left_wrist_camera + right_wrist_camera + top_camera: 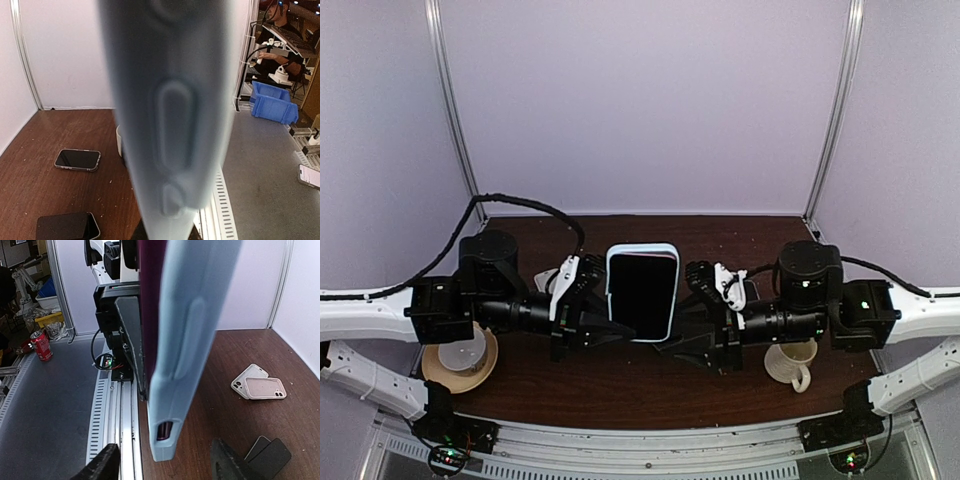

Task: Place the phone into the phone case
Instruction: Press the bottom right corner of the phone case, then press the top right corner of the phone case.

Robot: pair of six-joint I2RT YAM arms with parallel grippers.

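Observation:
A pale blue phone case (642, 290) with the black-screened phone (642, 285) in it is held above the brown table between the two arms. My left gripper (608, 330) is shut on the case's lower left edge. In the left wrist view the blurred case side (172, 110) with its button bumps fills the middle and hides the fingers. In the right wrist view the case (192, 335) hangs on edge, with the phone's dark maroon side (150, 300) showing beside it. My right gripper (165, 465) is open, its fingers (97, 467) on either side of the case's lower end, apart from it.
A spare phone (77, 159) lies on the table at right, and a dark phone near the middle. Two pale cases (259, 387) lie at left. A cup on a saucer (460, 360) and a mug (792, 365) stand near the arm bases.

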